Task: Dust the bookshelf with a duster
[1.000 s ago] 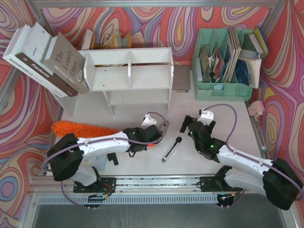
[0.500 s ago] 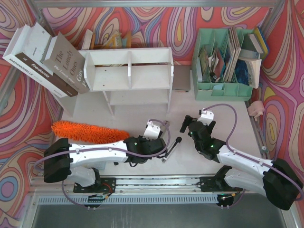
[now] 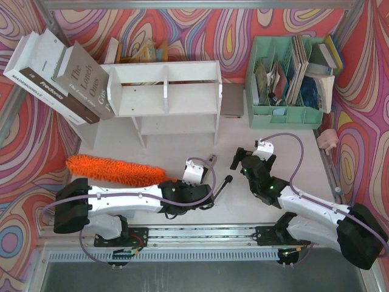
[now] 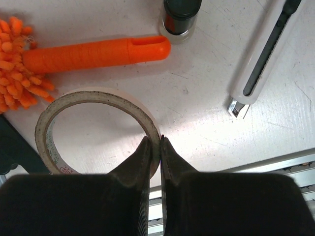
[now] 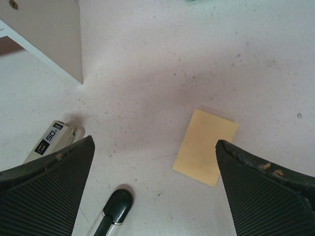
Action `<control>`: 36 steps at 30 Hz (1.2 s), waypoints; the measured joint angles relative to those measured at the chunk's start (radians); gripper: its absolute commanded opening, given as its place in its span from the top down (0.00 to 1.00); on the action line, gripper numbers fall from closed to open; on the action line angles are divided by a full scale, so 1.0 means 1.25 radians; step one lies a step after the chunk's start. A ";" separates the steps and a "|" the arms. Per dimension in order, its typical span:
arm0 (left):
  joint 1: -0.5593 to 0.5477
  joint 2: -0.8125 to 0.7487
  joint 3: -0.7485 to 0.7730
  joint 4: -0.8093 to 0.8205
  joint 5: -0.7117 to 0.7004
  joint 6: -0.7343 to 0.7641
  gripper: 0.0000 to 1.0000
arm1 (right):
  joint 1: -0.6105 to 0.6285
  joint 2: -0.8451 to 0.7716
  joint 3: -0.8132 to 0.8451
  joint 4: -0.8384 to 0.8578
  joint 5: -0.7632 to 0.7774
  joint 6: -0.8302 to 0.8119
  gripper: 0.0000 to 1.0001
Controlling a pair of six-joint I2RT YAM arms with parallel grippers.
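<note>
Left gripper (image 4: 160,142) is seen nearly closed over tape roll (image 4: 49,123) rim, roll gripped; duster (image 4: 93,53) laid nearby; right gripper (image 5: 155,147) spread wide.

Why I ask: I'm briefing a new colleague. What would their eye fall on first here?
The swirling red, pink and orange walls dominate, wrapping the whole table. Next, the fluffy orange duster lies at front left, nearer the arms than the white bookshelf. The left gripper is pinched shut on the rim of a tape roll beside the duster's handle.
</note>
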 measured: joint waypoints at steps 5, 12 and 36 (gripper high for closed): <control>-0.002 0.011 -0.023 0.014 0.026 -0.010 0.77 | 0.000 0.000 0.000 0.000 0.000 0.000 0.01; -0.003 0.034 -0.050 0.033 0.045 -0.014 0.67 | 0.000 0.000 0.000 0.000 0.000 0.000 0.01; -0.007 -0.459 -0.093 -0.137 -0.166 -0.100 0.02 | 0.159 -0.026 0.145 0.046 -0.236 -0.251 0.01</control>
